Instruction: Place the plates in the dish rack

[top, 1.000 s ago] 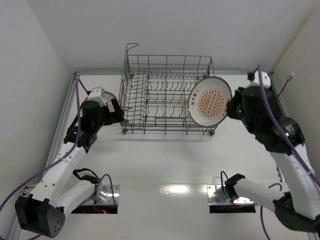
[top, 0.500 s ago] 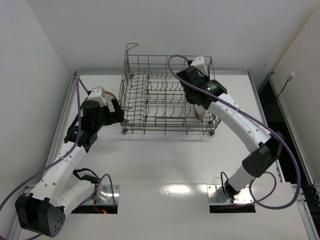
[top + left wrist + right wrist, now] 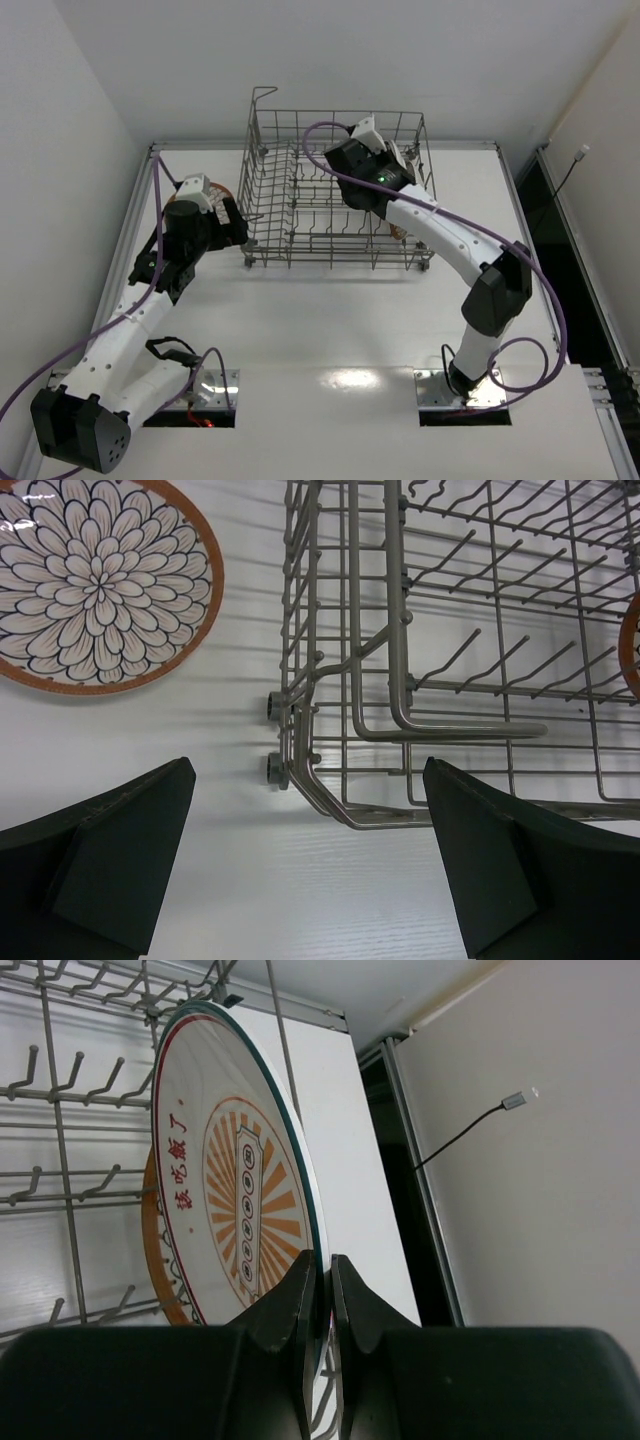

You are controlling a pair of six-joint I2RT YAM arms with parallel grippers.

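Note:
The grey wire dish rack (image 3: 300,150) stands at the back middle of the table. My right gripper (image 3: 321,1265) is shut on the rim of the white plate with the orange sunburst centre (image 3: 240,1190) and holds it on edge inside the rack's right end. A second orange-rimmed plate (image 3: 150,1250) stands close behind it. The petal-pattern plate (image 3: 95,580) lies flat on the table left of the rack (image 3: 400,680). My left gripper (image 3: 308,770) is open and empty, above the table by the rack's near left corner.
The rack's tall wire sides and upright tines (image 3: 60,1110) surround the held plate. White walls close the table at the left and back. A dark gap (image 3: 400,1160) runs along the table's right edge, with a cable end (image 3: 518,1098) on the wall.
My right arm has swung left with the sunburst plate, from outside the rack's right end to inside the rack, turning it on edge. The left arm has not moved.

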